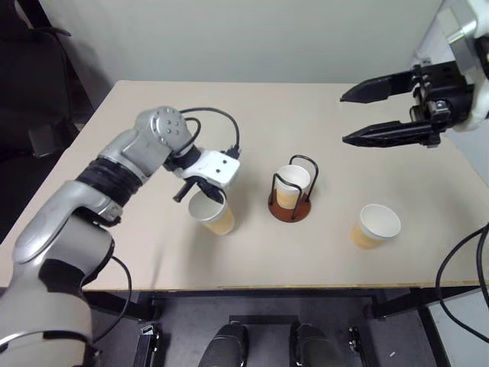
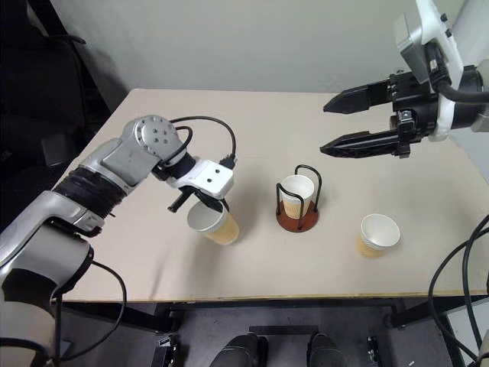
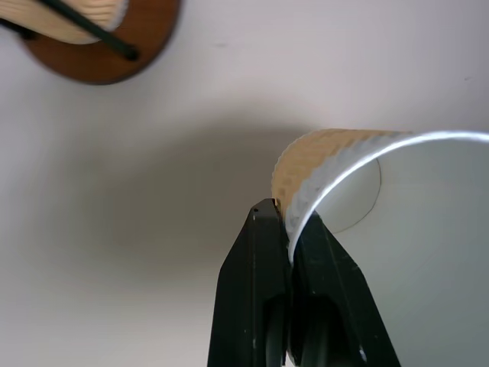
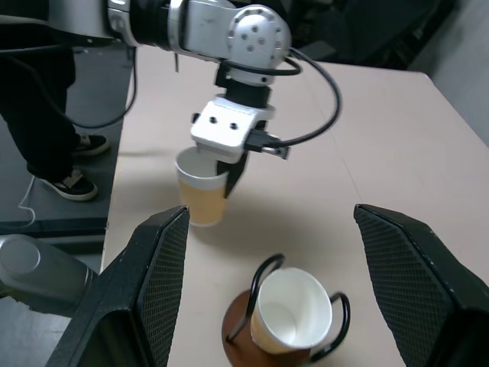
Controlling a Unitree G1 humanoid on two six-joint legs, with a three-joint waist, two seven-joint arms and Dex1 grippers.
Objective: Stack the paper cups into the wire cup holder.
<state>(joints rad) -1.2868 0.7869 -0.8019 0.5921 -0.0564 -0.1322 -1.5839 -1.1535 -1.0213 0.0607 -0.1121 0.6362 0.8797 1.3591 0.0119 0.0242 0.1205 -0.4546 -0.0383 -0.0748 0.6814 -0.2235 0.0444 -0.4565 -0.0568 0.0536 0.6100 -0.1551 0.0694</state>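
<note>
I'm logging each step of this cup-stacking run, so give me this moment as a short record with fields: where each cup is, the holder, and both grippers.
cup in holder: one paper cup stands upright inside the wire cup holder, mid-table
held cup: second cup, left of the holder, tilted, pinched at its rim
loose cup: third cup stands alone on the table, right of the holder
left gripper: shut on the held cup's rim, one finger inside, one outside
right gripper: open, empty, raised above the table beyond the loose cup
cups left to stack: two
</note>
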